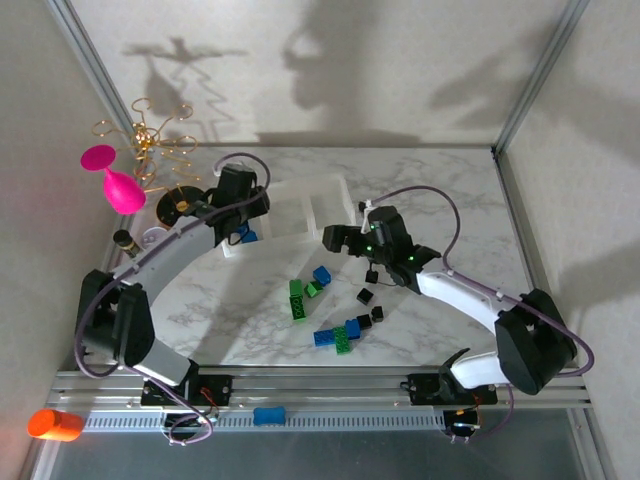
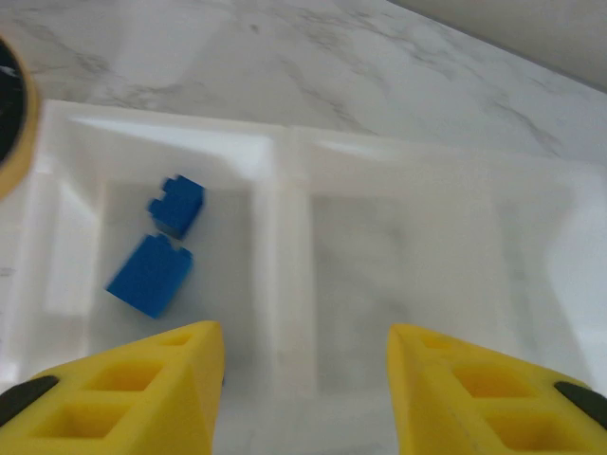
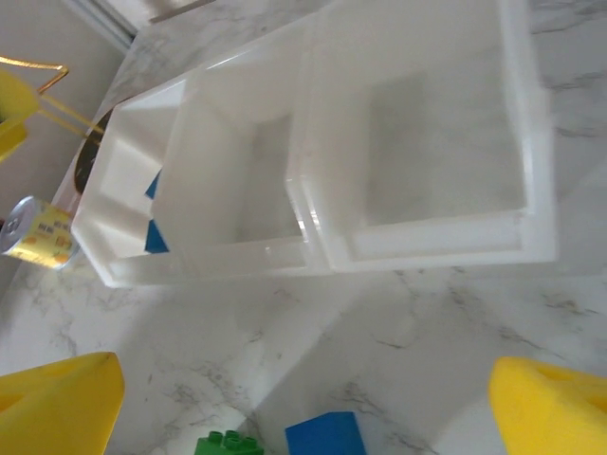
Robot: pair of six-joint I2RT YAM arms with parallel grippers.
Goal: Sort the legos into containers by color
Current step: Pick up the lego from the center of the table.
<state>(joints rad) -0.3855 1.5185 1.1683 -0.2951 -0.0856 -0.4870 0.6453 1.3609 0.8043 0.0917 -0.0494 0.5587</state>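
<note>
Table point(image 1: 440, 200): marble. Tray point(image 1: 325, 190) on it, three compartments in a row. My left gripper point(image 2: 303, 398) above tray, over wall between end and middle compartments, fingers parted, gripping nothing. My right gripper point(image 3: 303, 403) spread wide, empty, over table just beside tray. Three blue legos point(image 2: 152, 275) in end compartment on my left. Loose legos point(image 1: 297, 300), blue, green and black, scattered on table nearer my bases.
</note>
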